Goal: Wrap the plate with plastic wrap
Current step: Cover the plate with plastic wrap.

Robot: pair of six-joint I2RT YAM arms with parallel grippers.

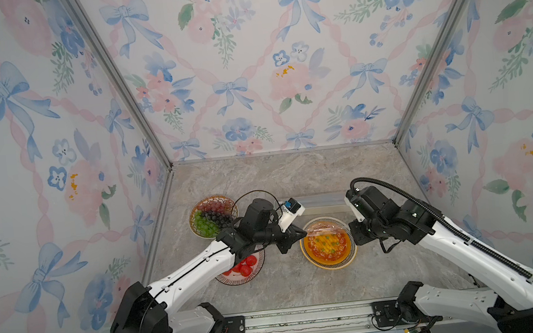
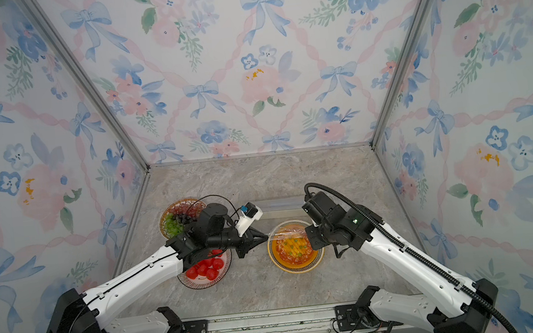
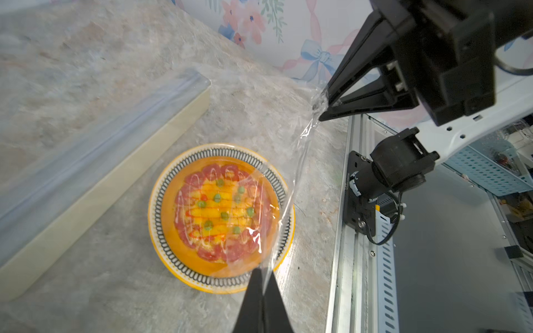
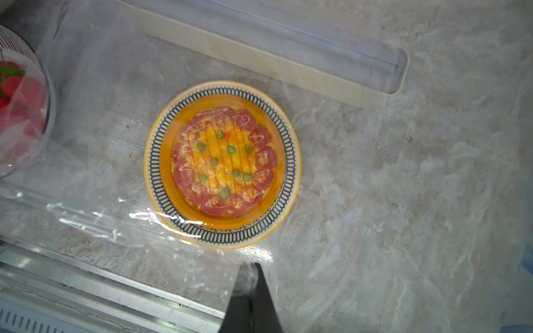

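Observation:
The plate (image 1: 331, 266) is yellow-rimmed with a black loop band and carries a pizza-like dish. It sits mid-table in both top views and in the wrist views (image 3: 153, 207) (image 4: 152, 164). The clear, crinkly plastic wrap (image 3: 298, 157) is stretched above the plate between both grippers, its glossy folded edge (image 4: 101, 214) over the plate's near side. My left gripper (image 3: 264, 271) is shut on one corner at the plate's left edge (image 1: 303, 234). My right gripper (image 4: 251, 266) is shut on the other corner, its black fingers (image 3: 331, 98) pinching bunched film. The cream wrap box (image 1: 323, 202) lies behind the plate.
A plate of grapes (image 1: 211, 217) stands at the back left. A plate of tomatoes (image 1: 242, 273) lies partly under my left arm. The metal rail (image 1: 308, 318) runs along the table's front edge. Papered walls close in the left, right and back sides.

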